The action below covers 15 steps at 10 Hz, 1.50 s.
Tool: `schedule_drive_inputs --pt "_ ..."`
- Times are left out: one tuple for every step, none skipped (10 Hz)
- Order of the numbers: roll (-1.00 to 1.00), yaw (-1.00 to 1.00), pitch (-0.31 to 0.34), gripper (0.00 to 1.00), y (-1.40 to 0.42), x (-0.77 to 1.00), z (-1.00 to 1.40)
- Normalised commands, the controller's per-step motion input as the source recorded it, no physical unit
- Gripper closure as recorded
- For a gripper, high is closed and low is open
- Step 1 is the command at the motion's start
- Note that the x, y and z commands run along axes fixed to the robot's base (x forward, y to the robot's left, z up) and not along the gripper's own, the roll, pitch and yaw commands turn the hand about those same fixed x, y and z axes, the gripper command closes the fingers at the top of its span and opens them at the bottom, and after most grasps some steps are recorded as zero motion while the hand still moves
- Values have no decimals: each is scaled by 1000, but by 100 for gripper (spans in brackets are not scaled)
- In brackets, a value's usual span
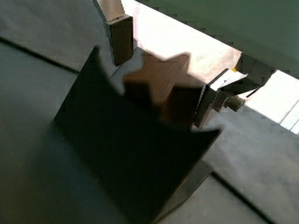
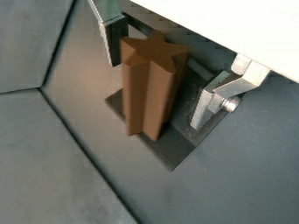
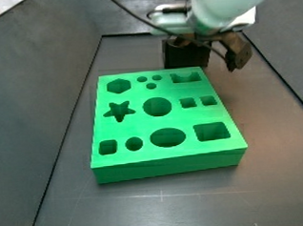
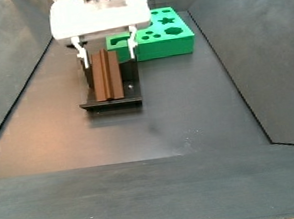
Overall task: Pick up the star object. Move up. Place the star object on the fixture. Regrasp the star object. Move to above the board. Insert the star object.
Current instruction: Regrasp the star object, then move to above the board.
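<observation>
Star object (image 2: 149, 83) stands upright on the fixture (image 4: 109, 99); the tool (image 2: 158, 74) straddles it, fingers released. Board (image 4: 162, 31) lies at 1 o'clock.

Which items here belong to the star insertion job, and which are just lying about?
Job items:
star object, standing on the fixture
board
end effector, fingers either side of the star object

Lying about:
nothing that these views show

The dark floor (image 4: 151, 121) bears the fixture (image 4: 110, 98) and the board (image 4: 168, 33) (close together); pincer (image 4: 103, 48) above the fixture.
</observation>
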Motion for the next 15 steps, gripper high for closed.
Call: schedule_drive_inputs --pt "60 18 1 0 3 83 -425" --pt "61 27 2 0 -2 80 -245" --pt "58 26 14 0 -18 27 -180" --pt "58 22 8 0 -25 16 -170" --pt "58 23 8 0 -24 16 -170" --pt "58 23 8 0 -24 16 -170" --pt "0 0 0 100 0 0 0" --pt "-195 36 247 100 0 -132 1000" --pt "-202 46 241 100 -1 -134 1000" --pt "-189 87 194 100 2 -131 1000" --pt "-169 116 161 100 3 -129 1000" --pt "-101 152 87 100 1 -121 1000" --pt "-78 157 62 100 0 -118 1000" --pt "-52 139 15 100 0 -113 1000" --pt "-45 115 -20 100 1 -110 1000"
